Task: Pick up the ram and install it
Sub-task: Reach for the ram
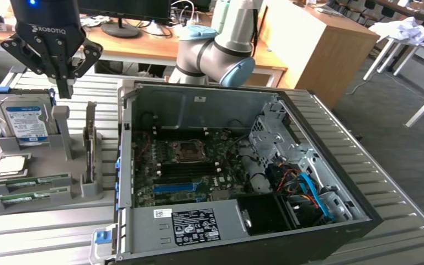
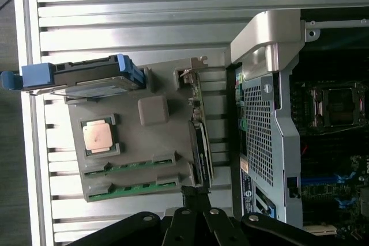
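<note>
Gripper (image 1: 64, 93) clenched, apparently empty, hovering above the grey holder (image 1: 88, 192); ram (image 1: 29, 183) lies unpicked there. Approach step; grasping calls for parted jaws aligned along the stick.

The black gripper (image 1: 64, 89) hangs in the upper left of the exterior view, pointing straight down, its fingers pinched together tip to tip. The silver arm (image 1: 231, 33) bends at a blue-capped joint, upper centre.

The bench (image 1: 42, 237) is ribbed, brushed metal. The grey holder (image 1: 90, 190) looks matt plastic; the ram (image 1: 35, 180) is bare green circuit board.
</note>
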